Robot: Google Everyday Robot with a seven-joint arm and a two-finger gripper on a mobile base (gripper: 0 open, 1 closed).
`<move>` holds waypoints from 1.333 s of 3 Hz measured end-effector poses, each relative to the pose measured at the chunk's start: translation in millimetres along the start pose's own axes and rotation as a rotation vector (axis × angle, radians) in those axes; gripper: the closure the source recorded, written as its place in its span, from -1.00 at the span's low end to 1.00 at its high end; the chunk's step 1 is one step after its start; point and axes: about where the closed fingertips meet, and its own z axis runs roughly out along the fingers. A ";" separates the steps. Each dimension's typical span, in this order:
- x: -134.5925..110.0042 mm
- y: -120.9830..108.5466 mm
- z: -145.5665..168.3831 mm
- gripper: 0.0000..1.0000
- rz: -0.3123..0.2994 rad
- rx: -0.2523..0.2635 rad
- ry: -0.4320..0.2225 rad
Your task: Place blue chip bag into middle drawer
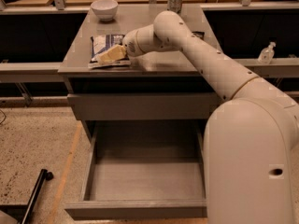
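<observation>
The blue chip bag (103,45) lies flat on the left part of the grey cabinet top (154,62); it is dark blue with white panels. My gripper (108,56) reaches from the right and sits over the bag's near right part, its pale fingers pointing left. The middle drawer (145,181) is pulled fully out below, a deep grey box with nothing inside. My white arm crosses the cabinet top from the lower right.
A white bowl (104,8) stands at the back left of the top and a metal can (174,0) at the back right. A small dark packet (198,33) lies behind the arm. The top drawer (140,107) is shut. A black pole (35,195) lies on the floor left.
</observation>
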 end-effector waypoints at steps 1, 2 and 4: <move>0.9 1.5 1.6 -0.20 -0.001 -0.006 -0.001; 0.9 2.4 -1.9 0.23 0.000 0.001 -0.003; -27.3 10.7 -46.7 1.00 -0.082 0.076 -0.021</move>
